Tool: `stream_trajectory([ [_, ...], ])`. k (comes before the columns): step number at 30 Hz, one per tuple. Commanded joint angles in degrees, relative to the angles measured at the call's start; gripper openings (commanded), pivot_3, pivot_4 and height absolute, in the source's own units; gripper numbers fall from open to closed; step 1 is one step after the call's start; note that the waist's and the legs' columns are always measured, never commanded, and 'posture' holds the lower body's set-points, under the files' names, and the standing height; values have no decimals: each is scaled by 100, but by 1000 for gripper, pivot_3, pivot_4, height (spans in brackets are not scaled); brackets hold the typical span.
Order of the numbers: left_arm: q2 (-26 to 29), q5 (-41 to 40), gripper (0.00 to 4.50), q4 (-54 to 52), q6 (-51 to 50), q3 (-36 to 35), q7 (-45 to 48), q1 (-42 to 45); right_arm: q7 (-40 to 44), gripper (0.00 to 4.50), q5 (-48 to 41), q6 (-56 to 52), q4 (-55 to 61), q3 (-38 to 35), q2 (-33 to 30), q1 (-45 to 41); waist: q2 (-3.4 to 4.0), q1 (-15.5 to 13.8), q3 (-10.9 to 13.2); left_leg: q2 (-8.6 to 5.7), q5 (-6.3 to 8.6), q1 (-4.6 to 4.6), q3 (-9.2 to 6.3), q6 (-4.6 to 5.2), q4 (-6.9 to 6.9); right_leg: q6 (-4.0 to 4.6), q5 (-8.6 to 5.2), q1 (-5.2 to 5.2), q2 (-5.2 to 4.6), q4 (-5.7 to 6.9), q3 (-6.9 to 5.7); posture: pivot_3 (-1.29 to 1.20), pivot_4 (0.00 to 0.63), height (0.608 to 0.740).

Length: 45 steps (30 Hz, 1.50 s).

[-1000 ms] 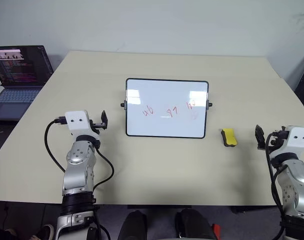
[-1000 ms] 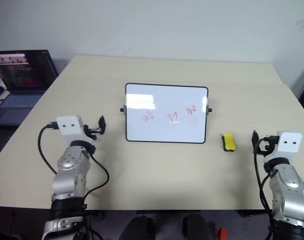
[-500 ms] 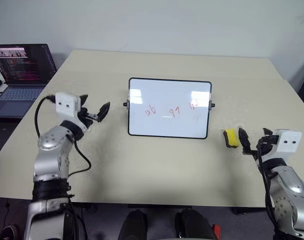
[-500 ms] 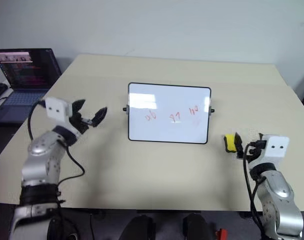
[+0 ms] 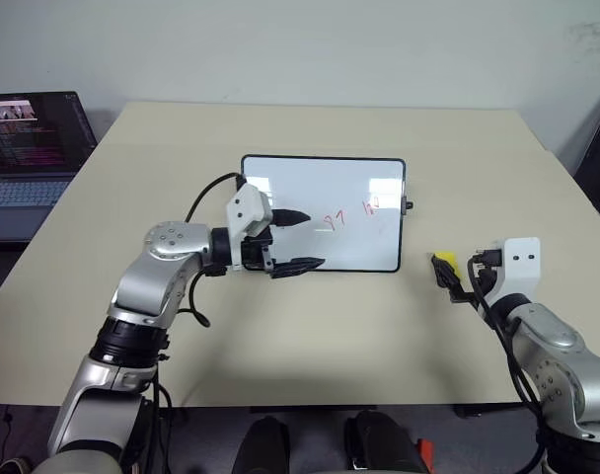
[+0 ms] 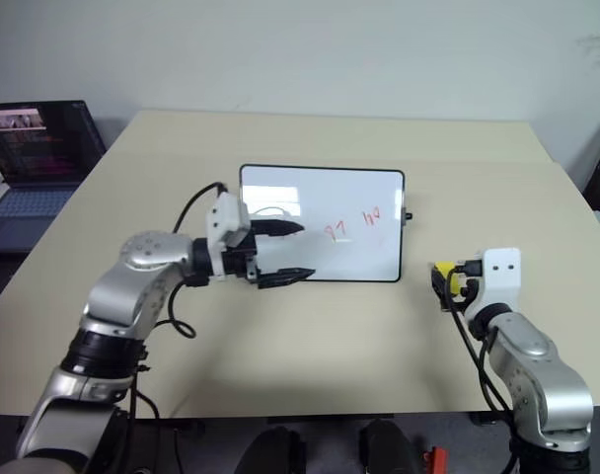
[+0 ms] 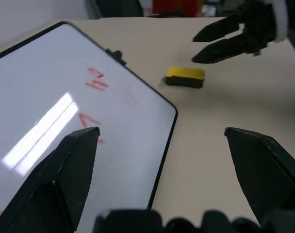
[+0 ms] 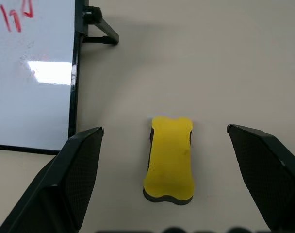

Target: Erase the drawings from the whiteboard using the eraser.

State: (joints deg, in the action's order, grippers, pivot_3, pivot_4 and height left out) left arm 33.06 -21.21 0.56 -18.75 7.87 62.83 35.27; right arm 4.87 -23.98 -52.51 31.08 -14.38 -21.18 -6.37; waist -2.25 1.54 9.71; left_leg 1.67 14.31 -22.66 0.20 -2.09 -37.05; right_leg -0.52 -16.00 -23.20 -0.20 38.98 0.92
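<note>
While lying flat on the bench (image 5: 310, 336) near its right edge, eraser (image 8: 170, 158) untouched between spread fingers of open right gripper (image 8: 167, 194). Just left of it, whiteboard (image 5: 364, 188) at bench middle, red drawings (image 5: 351, 213) intact. Over board's left part, left gripper (image 5: 298, 241) open, empty.

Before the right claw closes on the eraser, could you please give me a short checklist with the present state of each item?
1. Right claw open wide: ok.
2. Small yellow block eraser between its fingers: ok.
3. Eraser lying free on the beige table, apart from the white black-framed whiteboard: ok.
4. Left claw open, over the whiteboard's left part: ok.
5. Red marker drawings erased: not ok.
</note>
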Motion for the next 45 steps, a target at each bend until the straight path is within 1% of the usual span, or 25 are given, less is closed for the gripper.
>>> stream_trajectory([
  [1, -130, 46, 4500, 67, 173, 10, 72, 218, -23, 4454, -62, -128, -171, -229, 12, -216, 0, 7, 0, 0, 0, -1, 1, 0, 0, 0, 0, 0, 0, -1, 1, 0, 150, 740],
  [6, -230, 118, 4500, 283, 253, 69, 214, 365, -31, 4454, 99, 152, -688, -197, 130, -528, 3, 23, 2, 1, 0, -2, 3, 1, 1, 0, 0, -5, 3, -1, 4, 0, 150, 740],
  [11, -253, 166, 4500, 517, 322, 237, 644, 541, -144, 4454, 545, 539, -1331, 197, 227, -976, 3, 22, 2, 0, 0, -4, 4, 1, -1, 0, 0, -6, 3, 0, 5, 0, 150, 740],
  [15, -304, 191, 4500, 652, 321, 192, 718, 641, -64, 4454, 774, 748, -1652, 386, 178, -1069, 3, 16, 2, 0, 0, -8, 2, 1, 0, 0, 0, -8, 4, -2, 1, 0, 150, 740],
  [18, -344, 242, 4500, 715, 354, 187, 746, 658, -39, 4454, 837, 780, -1798, 388, 163, -1103, 4, 13, 2, 2, 0, -15, 1, 1, 0, 1, 0, -12, 2, -4, 3, 0, 150, 740],
  [27, -415, 290, 4500, 830, 396, 176, 762, 704, -41, 4454, 748, 533, -1662, 274, 324, -1006, 4, 17, 2, 3, 0, -13, 0, 1, -1, 1, 0, -12, 2, -1, 1, 0, 150, 740],
  [45, -454, 363, 4500, 855, 417, 146, 778, 697, 36, 4454, 786, 470, -1769, 204, 358, -885, 4, 16, 2, 4, 0, -13, 0, 1, -1, 1, 0, -12, 1, -1, 2, 0, 150, 740],
])
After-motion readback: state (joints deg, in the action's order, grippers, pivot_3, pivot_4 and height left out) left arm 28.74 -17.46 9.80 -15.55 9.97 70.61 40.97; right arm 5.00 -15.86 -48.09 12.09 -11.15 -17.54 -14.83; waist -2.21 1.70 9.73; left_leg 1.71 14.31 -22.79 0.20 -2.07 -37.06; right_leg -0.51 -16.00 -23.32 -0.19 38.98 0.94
